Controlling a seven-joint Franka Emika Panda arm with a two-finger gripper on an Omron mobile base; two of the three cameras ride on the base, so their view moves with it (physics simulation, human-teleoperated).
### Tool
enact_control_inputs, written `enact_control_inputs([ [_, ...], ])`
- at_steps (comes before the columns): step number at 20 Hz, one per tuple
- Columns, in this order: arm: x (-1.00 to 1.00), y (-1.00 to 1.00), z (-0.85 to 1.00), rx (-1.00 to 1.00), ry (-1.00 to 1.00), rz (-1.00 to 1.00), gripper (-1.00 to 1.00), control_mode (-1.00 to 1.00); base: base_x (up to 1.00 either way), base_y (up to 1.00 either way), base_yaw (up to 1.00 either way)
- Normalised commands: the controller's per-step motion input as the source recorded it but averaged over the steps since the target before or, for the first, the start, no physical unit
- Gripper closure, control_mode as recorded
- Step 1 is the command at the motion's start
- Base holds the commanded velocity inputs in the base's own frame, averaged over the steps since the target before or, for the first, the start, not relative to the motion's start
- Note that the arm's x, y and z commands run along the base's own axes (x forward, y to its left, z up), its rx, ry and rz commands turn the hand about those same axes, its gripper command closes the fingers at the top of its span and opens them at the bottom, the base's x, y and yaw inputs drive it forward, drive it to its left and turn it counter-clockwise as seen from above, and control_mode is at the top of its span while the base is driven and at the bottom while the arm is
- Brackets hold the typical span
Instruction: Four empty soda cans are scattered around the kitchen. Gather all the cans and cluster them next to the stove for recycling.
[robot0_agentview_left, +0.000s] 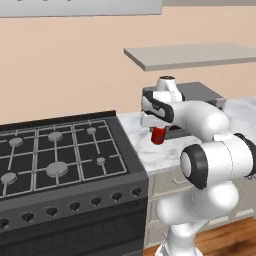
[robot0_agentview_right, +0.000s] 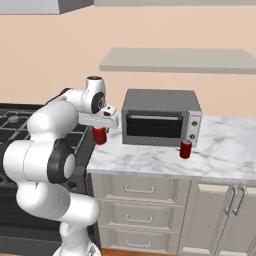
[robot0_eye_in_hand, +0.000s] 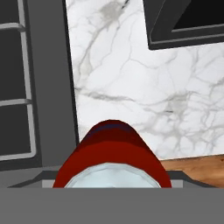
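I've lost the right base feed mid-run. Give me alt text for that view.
The hand holds a red can above the marble counter beside the stove. A second red can stands on the counter in front of the grey countertop oven, at its right end.

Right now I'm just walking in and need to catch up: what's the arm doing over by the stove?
The end effector is holding a red soda can over the marble counter, just beside the stove. A second red can stands further along the counter, in front of the grey countertop oven.
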Motion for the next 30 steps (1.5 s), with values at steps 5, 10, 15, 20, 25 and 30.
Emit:
enact_control_inputs([
  [5, 0.00, 0.00, 0.00, 0.00, 0.00, 0.00, 1.00, 1.00, 0.02, 0.00, 0.11],
  [10, 0.00, 0.00, -0.01, 0.00, 0.00, 0.00, 1.00, -1.00, 0.07, 0.00, 0.03],
  [15, 0.08, 0.00, -0.16, 0.00, 0.03, 0.01, 1.00, -1.00, 0.00, 0.00, 0.00],
  [20, 0.24, 0.00, -0.33, 0.00, 0.00, 0.00, 1.00, -1.00, 0.00, 0.00, 0.00],
  [25, 0.26, 0.04, -0.37, 0.00, 0.00, 0.00, 1.00, -1.00, 0.00, 0.00, 0.00],
  [30, 0.22, 0.08, -0.30, 0.00, -0.01, 0.01, 1.00, -1.00, 0.00, 0.00, 0.00],
])
